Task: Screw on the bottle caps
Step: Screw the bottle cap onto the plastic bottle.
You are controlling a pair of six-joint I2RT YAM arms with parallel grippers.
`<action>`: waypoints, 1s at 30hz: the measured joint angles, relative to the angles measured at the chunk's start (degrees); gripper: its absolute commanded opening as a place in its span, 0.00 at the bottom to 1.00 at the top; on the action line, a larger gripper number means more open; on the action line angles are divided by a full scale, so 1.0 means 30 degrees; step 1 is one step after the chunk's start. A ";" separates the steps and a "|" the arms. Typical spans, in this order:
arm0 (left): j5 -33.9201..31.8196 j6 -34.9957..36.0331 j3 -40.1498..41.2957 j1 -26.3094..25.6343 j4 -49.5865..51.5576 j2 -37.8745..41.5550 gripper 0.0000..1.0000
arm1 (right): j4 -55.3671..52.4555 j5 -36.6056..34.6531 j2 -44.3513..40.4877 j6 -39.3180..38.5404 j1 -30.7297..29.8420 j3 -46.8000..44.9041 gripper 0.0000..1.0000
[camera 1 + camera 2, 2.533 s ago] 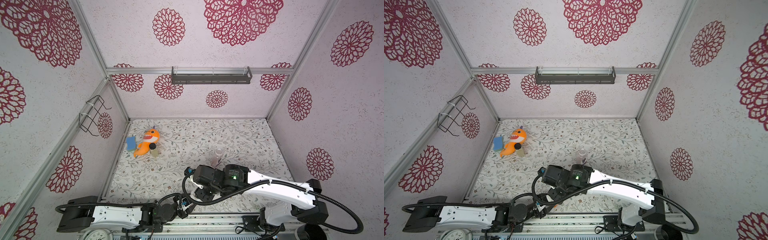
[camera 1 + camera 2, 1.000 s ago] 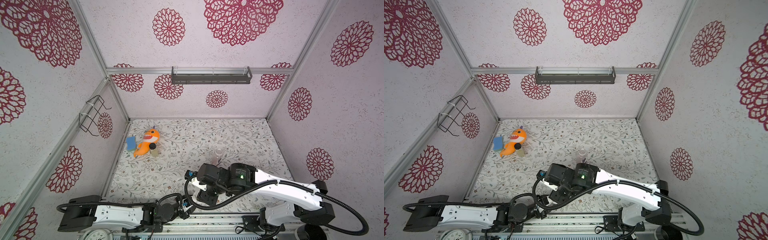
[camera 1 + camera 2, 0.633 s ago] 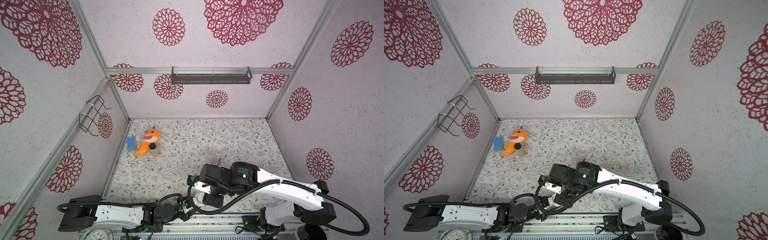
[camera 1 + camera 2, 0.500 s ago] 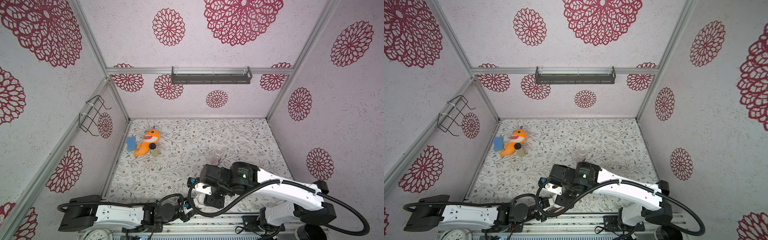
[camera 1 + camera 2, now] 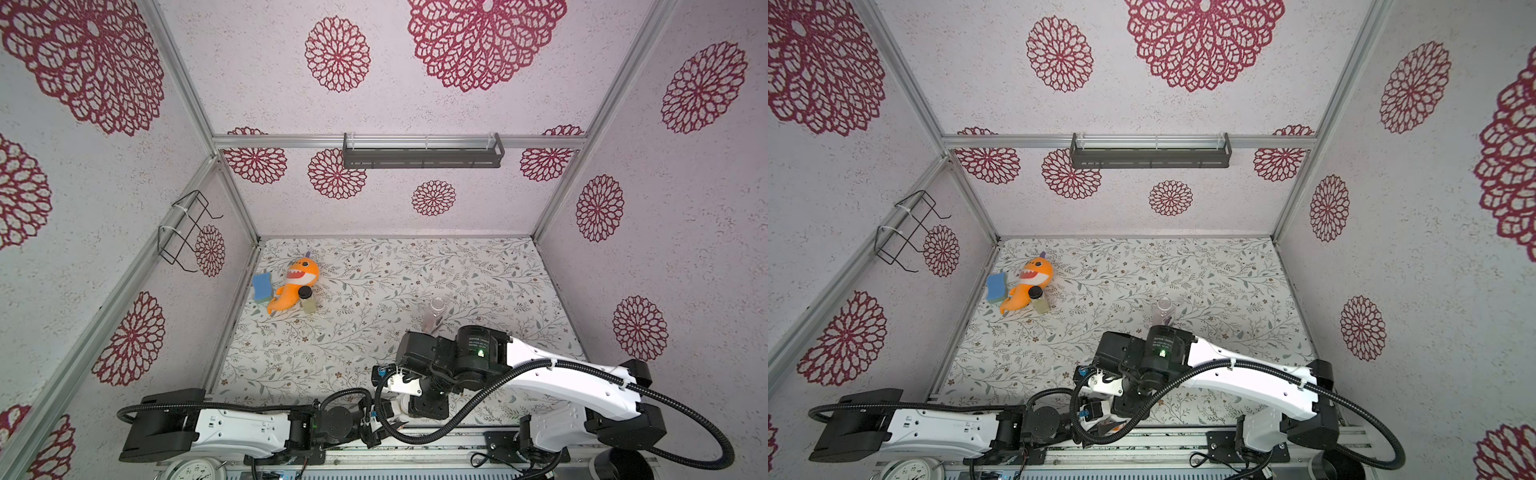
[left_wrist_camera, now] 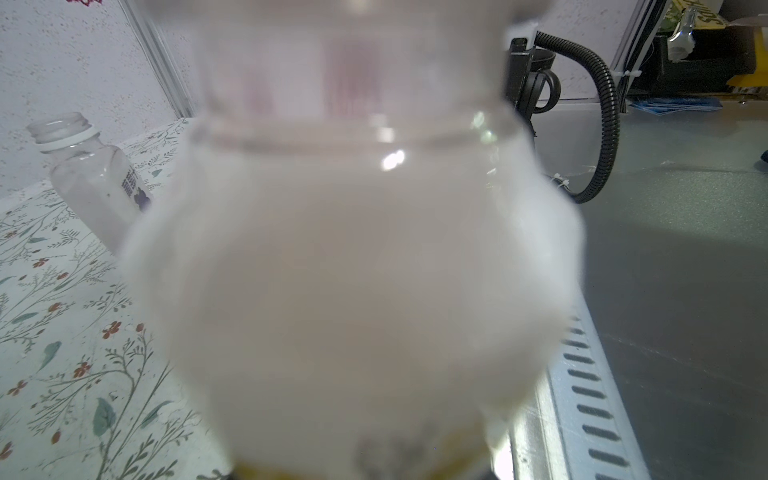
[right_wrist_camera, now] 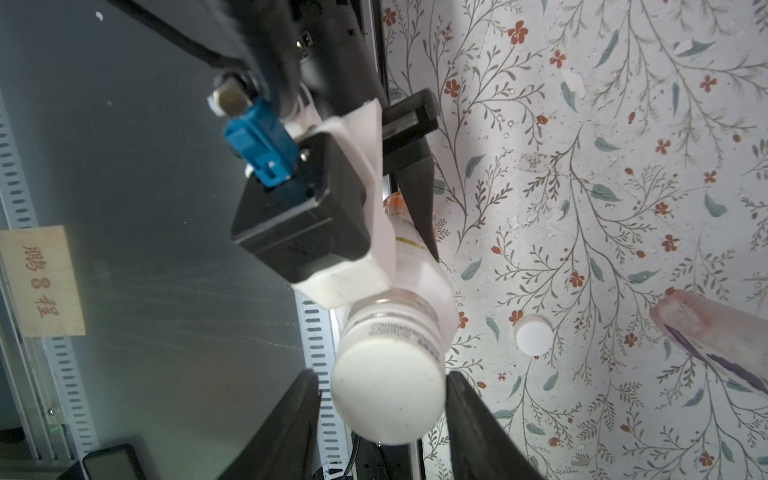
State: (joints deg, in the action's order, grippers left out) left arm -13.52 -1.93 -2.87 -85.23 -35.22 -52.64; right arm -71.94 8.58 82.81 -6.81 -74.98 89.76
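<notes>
**A:** Looks like the right gripper (image 7: 382, 374) has pulled back toward the front rail (image 5: 457, 434) over the last couple of seconds. It's parked right over the left gripper (image 7: 411, 245) now.

**B:** Yep. Left one's clamped on the orange-label bottle (image 7: 419, 282) at the near edge of the table (image 7: 582, 166). Long axis is roughly vertical, neck pointing up.

**A:** How many caps?

**B:** Two. One white cap (image 7: 388, 395) sits on that neck with the right jaws either side of it, but I can't tell if they're actually biting. The loose cap (image 7: 534, 334) lies flat on the table just beside it.

**A:** Bottles?

**B:** Also two. The grape bottle (image 5: 434, 316) stands upright farther back, open mouth up.
</notes>
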 measured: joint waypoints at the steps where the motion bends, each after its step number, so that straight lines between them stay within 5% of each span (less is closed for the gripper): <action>1: 0.0036 0.0000 0.0000 0.0000 0.0000 0.0015 0.41 | 0.0029 0.0022 0.0000 -0.0073 0.0000 -0.0058 0.49; 11: 0.0306 -0.0044 0.0000 0.0015 0.0036 0.0007 0.41 | 0.0138 0.0029 0.0000 -0.0270 0.0000 -0.0335 0.42; 25: 0.0466 -0.0087 -0.0029 0.0051 -0.0204 -0.0335 0.41 | 0.0109 0.0175 0.0007 -0.0291 0.0000 -0.0328 0.46; 30: 0.0474 -0.0095 -0.0029 0.0051 -0.0189 -0.0342 0.41 | 0.0109 0.0138 0.0029 -0.0379 0.0000 -0.0321 0.38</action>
State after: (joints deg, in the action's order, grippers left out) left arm -12.10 -2.22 -2.96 -85.08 -35.79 -53.67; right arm -71.61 8.99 82.89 -7.94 -74.98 88.79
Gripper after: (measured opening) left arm 0.418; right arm 0.422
